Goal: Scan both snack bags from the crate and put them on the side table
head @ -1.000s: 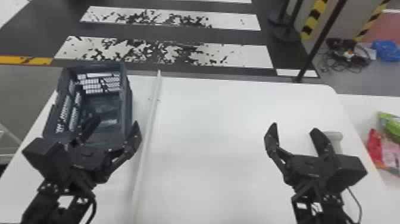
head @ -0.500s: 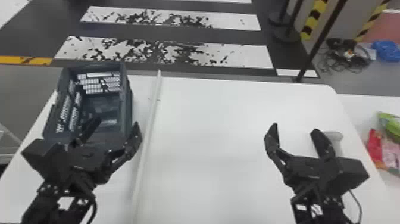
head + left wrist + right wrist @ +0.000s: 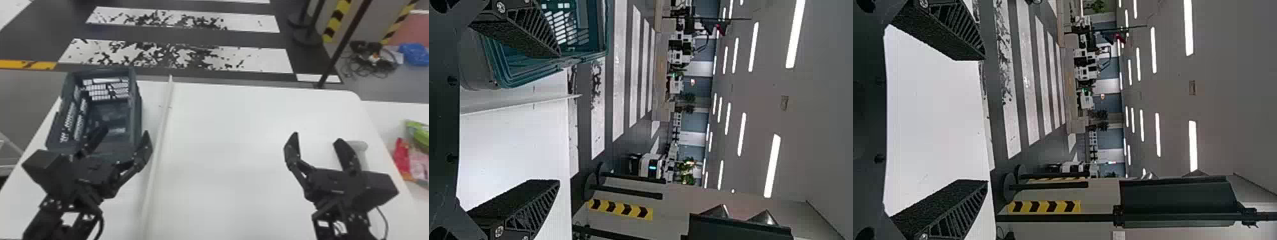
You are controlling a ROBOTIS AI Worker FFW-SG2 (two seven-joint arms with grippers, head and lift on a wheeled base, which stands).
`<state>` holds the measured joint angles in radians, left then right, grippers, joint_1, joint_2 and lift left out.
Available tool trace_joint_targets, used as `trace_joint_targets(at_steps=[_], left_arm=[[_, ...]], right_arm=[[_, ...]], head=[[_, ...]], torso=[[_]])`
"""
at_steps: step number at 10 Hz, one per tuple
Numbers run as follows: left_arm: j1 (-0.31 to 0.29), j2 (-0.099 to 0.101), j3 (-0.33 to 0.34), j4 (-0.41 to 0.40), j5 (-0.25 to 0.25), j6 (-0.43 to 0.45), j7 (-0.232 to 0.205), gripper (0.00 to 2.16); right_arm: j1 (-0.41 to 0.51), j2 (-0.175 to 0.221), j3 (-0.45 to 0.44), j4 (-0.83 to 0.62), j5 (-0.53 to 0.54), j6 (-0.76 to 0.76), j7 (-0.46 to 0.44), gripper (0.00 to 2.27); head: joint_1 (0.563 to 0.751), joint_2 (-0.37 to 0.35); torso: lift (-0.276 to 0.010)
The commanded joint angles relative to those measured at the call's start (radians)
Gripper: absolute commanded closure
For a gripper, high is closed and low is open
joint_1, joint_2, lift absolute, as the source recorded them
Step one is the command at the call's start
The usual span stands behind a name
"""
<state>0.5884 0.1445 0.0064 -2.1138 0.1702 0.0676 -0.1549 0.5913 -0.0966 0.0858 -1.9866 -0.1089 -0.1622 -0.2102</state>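
My left gripper [image 3: 126, 135] stands open above the near end of the dark crate [image 3: 136, 108], whose visible floor holds no bag. In the left wrist view the left gripper [image 3: 560, 120] has its fingers wide apart, the crate [image 3: 549, 70] beyond one of them. At the right of the white table, my right gripper [image 3: 316, 137] is open and holds nothing; its fingers are spread in the right wrist view too, the gripper [image 3: 986, 120] in front of bare tabletop. A green snack bag [image 3: 419, 132] and a red and pink snack bag [image 3: 413, 159] lie on the side table [image 3: 380, 116].
A pale strip [image 3: 161, 134] runs lengthwise along the white table [image 3: 229, 143], just right of the crate. A light cylindrical object [image 3: 360, 146] stands behind the right gripper. Beyond the table's far edge rises a dark post [image 3: 343, 41].
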Motion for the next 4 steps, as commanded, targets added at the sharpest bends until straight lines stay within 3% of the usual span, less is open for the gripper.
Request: trace_joint_targets(at_steps=[1,4], left_arm=[[0.005,0.0,0.001,-0.003,0.0,-0.001,0.0,0.1],[0.007,0.0,0.001,-0.005,0.0,-0.001,-0.002,0.1]], right_arm=[[0.004,0.0,0.0,-0.005,0.0,-0.001,0.0,0.04],[0.005,0.0,0.0,-0.009,0.0,-0.001,-0.002,0.05]], head=[[0.695,-0.047],[0.695,-0.047]], torso=[[-0.087],[-0.087]])
